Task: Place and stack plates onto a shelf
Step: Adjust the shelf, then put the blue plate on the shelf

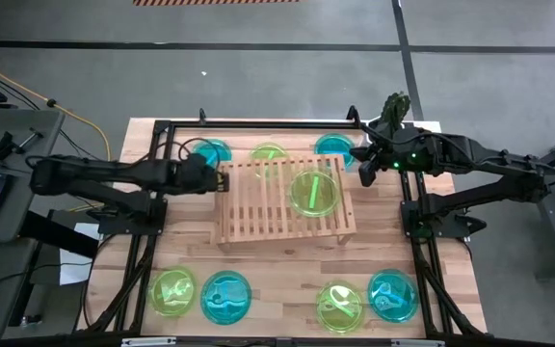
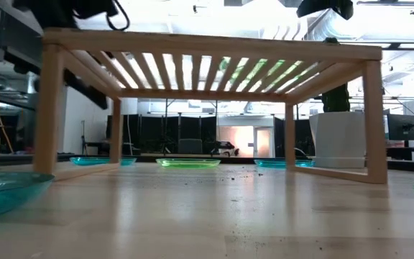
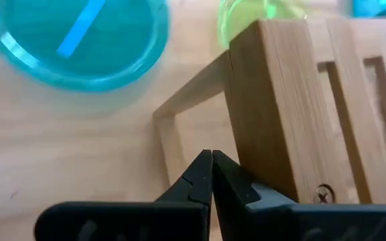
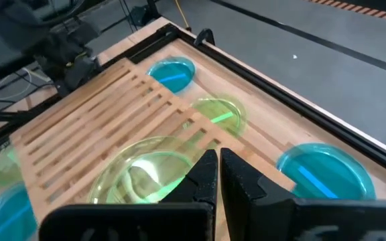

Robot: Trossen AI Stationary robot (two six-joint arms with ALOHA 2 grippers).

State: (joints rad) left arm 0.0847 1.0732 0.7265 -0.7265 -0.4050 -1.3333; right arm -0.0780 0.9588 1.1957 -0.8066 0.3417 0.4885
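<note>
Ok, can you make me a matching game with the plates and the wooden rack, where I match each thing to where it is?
Things:
1. green plate
2. shelf
3. left end effector
4. blue plate

Places:
A. beside the shelf's left end, shut
B. near the table's front right corner
C. on top of the shelf
D. middle of the table

Pairs: 1-C, 2-D, 3-A, 4-B

Wooden counter (image 1: 287, 270) with a slatted shelf (image 1: 258, 207)
One green plate (image 1: 314, 192) lies on the shelf; seven plates lie around it on the counter.
</note>
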